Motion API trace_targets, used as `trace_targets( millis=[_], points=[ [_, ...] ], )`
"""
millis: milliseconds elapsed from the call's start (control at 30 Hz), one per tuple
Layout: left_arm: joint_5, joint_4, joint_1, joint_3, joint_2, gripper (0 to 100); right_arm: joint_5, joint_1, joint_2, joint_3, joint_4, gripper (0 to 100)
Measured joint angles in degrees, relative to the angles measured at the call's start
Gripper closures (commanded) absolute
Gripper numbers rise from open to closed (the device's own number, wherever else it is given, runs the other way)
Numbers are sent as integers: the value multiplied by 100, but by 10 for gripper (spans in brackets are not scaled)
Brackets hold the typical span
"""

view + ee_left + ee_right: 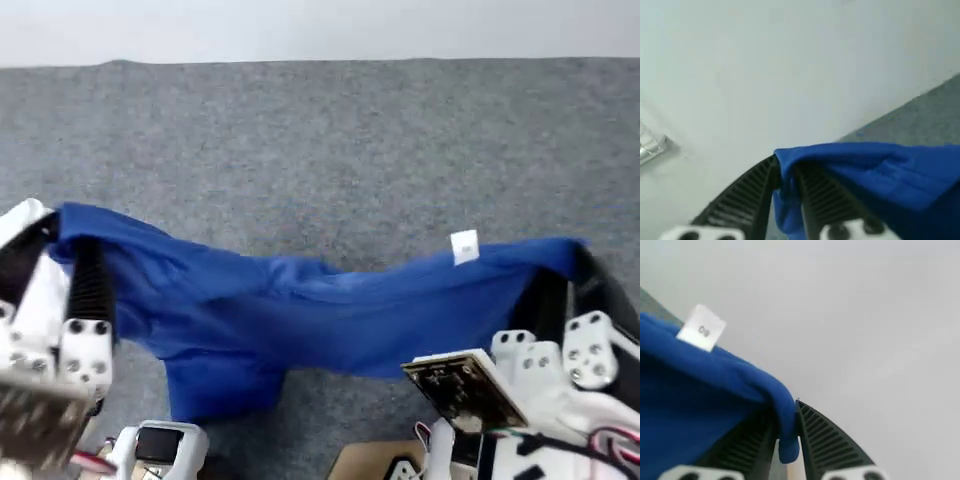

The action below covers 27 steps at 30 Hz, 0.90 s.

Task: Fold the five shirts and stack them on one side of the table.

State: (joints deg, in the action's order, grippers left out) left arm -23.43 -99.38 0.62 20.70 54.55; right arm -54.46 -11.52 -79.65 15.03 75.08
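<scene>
A blue shirt point(300, 310) hangs stretched between my two grippers above the grey table point(330, 150), sagging in the middle, with a white tag point(464, 246) near its right end. My left gripper point(68, 232) is shut on the shirt's left corner point(790, 165), the cloth pinched between its black ribbed fingers point(747, 192). At the other end my right gripper point(575, 262) is shut on the right corner point(782, 415). The tag point(702, 333) stands up from the cloth close to that grip.
Grey carpet-like cloth covers the table up to a pale wall point(320, 30) at the back. The arms' white bodies point(530, 400) and a brown board point(375, 462) crowd the front edge.
</scene>
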Motion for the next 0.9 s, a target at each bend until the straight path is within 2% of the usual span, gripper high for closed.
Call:
trace_targets(
  millis=[100, 200, 367, 500, 633, 900],
  points=[
    [-18, 18, 0, -809, 97, 995, 0, 53, 0, 387, -35, 987],
    [-18, 501, 0, -1653, 97, 995, 0, 62, 9, 1064, -492, 987],
    [-18, 2259, 0, -3270, 26, 995, -158, 325, 26, 2576, -1776, 987],
    [-18, 3780, 0, -4413, -527, 995, -334, 695, 114, 3877, -2945, 987],
    [-18, 4897, 0, -4791, -1319, 995, -352, 747, 492, 4668, -4053, 987],
    [-18, 6180, -114, -4835, -2760, 995, -369, 747, 2532, 4396, -5424, 987]
  ],
)
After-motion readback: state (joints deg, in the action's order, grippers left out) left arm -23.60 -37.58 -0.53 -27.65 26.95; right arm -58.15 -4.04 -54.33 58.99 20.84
